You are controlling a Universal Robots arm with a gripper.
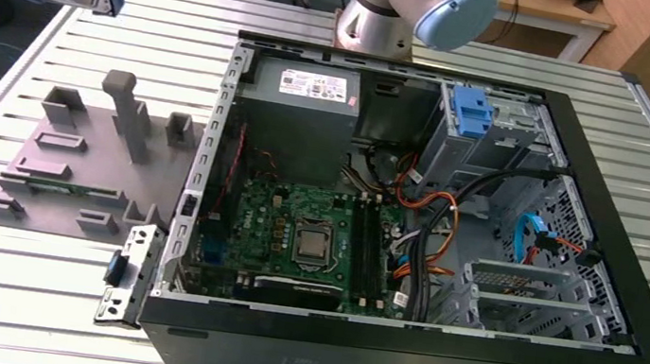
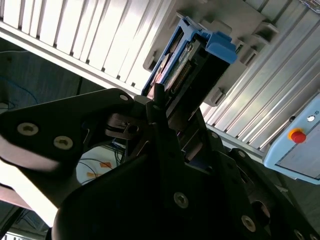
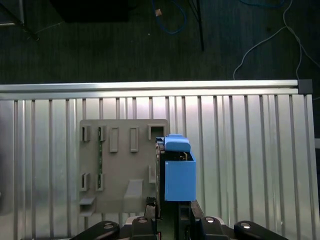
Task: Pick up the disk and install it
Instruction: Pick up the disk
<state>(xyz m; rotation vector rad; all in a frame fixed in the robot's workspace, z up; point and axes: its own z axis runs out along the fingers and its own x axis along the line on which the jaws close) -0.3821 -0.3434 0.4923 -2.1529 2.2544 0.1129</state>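
The gripper point(image 2: 167, 107) is closed on the disk point(image 2: 192, 57): in the second wrist view its black fingers point(image 2: 156, 100) clamp one end of the drive, and the rest sticks straight out beyond them, blue rail along the edge. In the first wrist view the disk juts out from between the gripper's parts, raised above the slatted metal table point(image 3: 250, 150) and over one edge of the grey holder plate point(image 3: 120, 165) with its slots. In the exterior view the disk hangs in the air at the far corner on the exterior view's left, label facing the camera, well apart from the open computer case point(image 1: 617, 280) and its blue latch point(image 1: 472, 112).
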